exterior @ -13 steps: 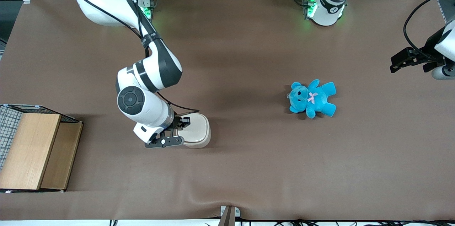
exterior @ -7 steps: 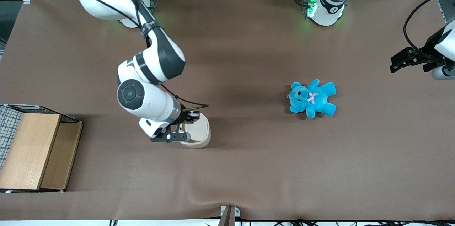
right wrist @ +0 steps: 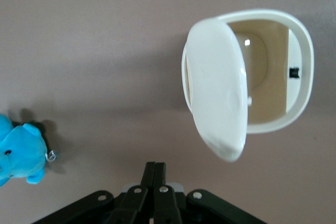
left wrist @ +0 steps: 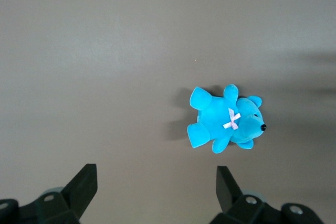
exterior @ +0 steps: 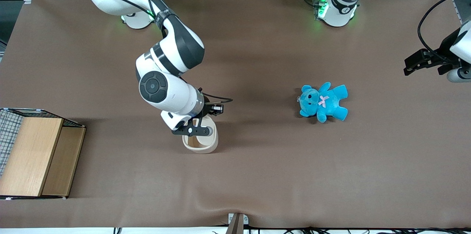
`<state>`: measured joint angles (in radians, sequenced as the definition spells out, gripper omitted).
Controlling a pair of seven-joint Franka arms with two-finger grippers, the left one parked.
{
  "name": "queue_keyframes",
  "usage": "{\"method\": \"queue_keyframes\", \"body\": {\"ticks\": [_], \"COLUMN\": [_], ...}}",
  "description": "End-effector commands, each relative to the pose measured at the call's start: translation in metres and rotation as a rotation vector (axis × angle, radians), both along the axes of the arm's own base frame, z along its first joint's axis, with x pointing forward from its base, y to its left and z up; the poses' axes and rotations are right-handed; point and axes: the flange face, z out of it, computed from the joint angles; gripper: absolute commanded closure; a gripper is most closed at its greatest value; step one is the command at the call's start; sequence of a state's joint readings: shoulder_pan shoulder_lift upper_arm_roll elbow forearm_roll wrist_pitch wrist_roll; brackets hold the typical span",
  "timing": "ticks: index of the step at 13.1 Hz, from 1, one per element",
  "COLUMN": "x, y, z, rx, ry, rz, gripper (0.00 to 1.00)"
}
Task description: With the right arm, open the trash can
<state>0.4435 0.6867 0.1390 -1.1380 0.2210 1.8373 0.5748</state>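
Right wrist view has the trash can [right wrist: 299, 72] sitting on the brown worktop [right wrist: 94, 35] with its lid [right wrist: 218, 87] swung up, so the tan inside is on show; nothing is seen in there apart from a small dark catch on one wall and a pale bump on the floor. The tool [right wrist: 155, 174] is seen with its two fingers pressed together, holding nothing.

From the front, the tool [exterior: 203, 126] hangs right over the can [exterior: 200, 145], between the two ends of the worktop but nearer the working arm's; the blue teddy [exterior: 323, 102] lies well apart, toward the parked arm's end.

Risk-wise, probably: the lid is only propped on its hinge, so it could be knocked shut again if the tool is pulled away carelessly; the can looks light, so it might get tipped or dragged too.

The wooden box with wire mesh [exterior: 35, 155] is seen too; its contents can't be made out.
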Motion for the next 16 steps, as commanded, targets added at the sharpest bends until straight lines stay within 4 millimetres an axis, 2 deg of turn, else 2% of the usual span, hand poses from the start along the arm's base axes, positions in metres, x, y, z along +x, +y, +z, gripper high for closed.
{"method": "queue_keyframes", "body": {"ticks": [1,4,5,9,11,13,16], "x": [-0.003,0.002,0.004,0.008,0.015,0.018,0.025], "y": [-0.023,-0.073,-0.089,-0.144,-0.183,-0.208,-0.246], "z": [0.032,0.064,0.07,0.093,0.094,0.103,0.102], "rx": [-0.002,-0.03,-0.045,-0.049,-0.045,-0.052,-0.097], "ry": [0.056,0.093,0.111,0.114,0.137,0.133,0.114], "rz": [-0.017,-0.048,-0.065,0.002,0.028,0.017,0.056], "gripper": [0.51,0.09,0.0,0.0,0.0,0.0,0.0]}}
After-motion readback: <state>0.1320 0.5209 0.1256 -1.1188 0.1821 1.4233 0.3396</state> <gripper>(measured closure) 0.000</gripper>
